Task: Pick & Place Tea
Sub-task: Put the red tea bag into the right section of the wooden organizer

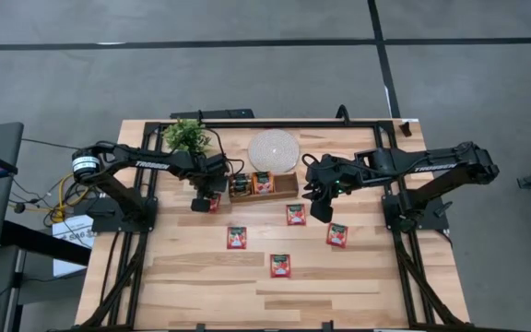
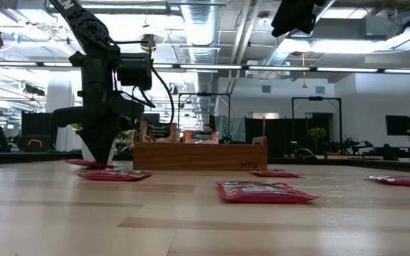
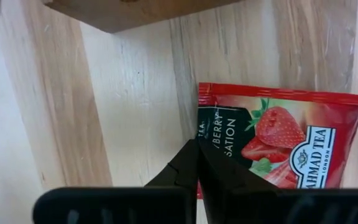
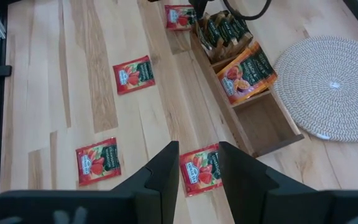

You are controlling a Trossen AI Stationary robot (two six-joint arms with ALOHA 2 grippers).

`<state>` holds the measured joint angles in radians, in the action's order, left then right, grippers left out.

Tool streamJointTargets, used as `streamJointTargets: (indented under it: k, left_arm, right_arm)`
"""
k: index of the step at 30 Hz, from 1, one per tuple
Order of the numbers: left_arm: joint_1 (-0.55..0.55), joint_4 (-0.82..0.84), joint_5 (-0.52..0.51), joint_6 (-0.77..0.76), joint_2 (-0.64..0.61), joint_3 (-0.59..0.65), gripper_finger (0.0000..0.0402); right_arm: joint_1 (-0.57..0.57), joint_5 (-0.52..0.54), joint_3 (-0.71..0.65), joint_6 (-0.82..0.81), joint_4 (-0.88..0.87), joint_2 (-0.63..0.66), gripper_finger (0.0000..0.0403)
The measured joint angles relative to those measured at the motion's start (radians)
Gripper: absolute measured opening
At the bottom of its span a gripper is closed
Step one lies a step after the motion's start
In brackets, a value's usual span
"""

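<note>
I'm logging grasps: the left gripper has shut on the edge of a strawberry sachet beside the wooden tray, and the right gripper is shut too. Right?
Not quite. The left gripper is shut on the strawberry sachet beside the wooden tray, but the right gripper is open: the right wrist view shows its fingers spread above another sachet, holding nothing.

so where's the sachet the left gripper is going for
In the high view the red sachet lies on the table's left half, just off the wooden tray's left end, with the left gripper shut on its edge.
</note>
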<state>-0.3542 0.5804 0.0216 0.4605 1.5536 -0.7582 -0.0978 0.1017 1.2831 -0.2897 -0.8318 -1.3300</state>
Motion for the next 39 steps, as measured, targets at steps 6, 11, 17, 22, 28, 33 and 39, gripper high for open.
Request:
streamJointTargets:
  k: [6,11,17,22,28,33,39]
  left_arm:
    - [0.0,0.028,-0.001,-0.009,-0.025,0.001,0.0]
    - [0.0,0.083,-0.019,-0.028,-0.061,0.001,0.0]
    - [0.0,0.106,-0.019,-0.061,-0.068,0.001,0.0]
    - [0.0,0.098,-0.019,-0.07,-0.068,0.001,0.0]
    - [0.0,0.042,-0.019,-0.122,-0.068,0.001,0.0]
    - [0.0,0.039,-0.019,-0.136,-0.068,0.001,0.0]
    - [0.0,0.045,-0.019,-0.138,-0.068,0.001,0.0]
  right_arm:
    - [0.0,0.0,0.0,0.0,0.0,0.0,0.0107]
    - [0.0,0.0,0.0,0.0,0.003,0.0,0.0107]
    - [0.0,0.0,0.0,0.0,0.003,0.0,0.0107]
    - [0.0,0.0,0.0,-0.017,0.003,0.0,0.0107]
    - [0.0,0.0,0.0,-0.059,0.003,0.0,0.0107]
    - [0.0,0.0,0.0,-0.059,0.003,0.0,0.0107]
    - [0.0,0.0,0.0,-0.059,0.002,0.0,0.0107]
